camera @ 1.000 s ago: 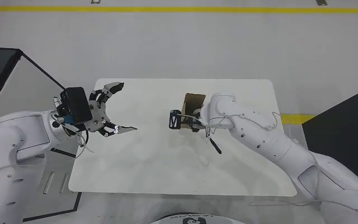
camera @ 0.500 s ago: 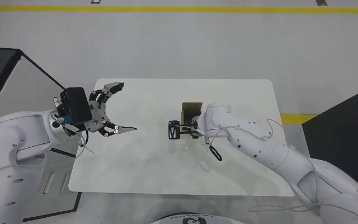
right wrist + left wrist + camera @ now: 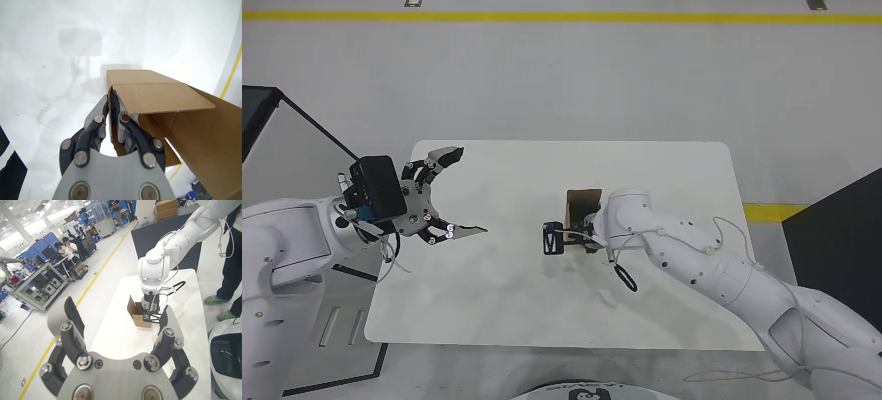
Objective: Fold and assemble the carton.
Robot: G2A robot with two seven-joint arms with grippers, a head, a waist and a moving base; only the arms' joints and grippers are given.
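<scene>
The carton [image 3: 584, 203] was a small brown corrugated box, partly erected, and it stood open-topped near the middle of the table [image 3: 492, 300]. One flap [image 3: 131, 306] stood upright. The edge of another panel was pinched between the fingers of the right gripper [image 3: 112, 102].

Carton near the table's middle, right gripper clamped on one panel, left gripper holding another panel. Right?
Not quite. The left gripper is open and well apart from the carton, by the left end of the table, as the top view shows. The right gripper does clamp one panel.
</scene>
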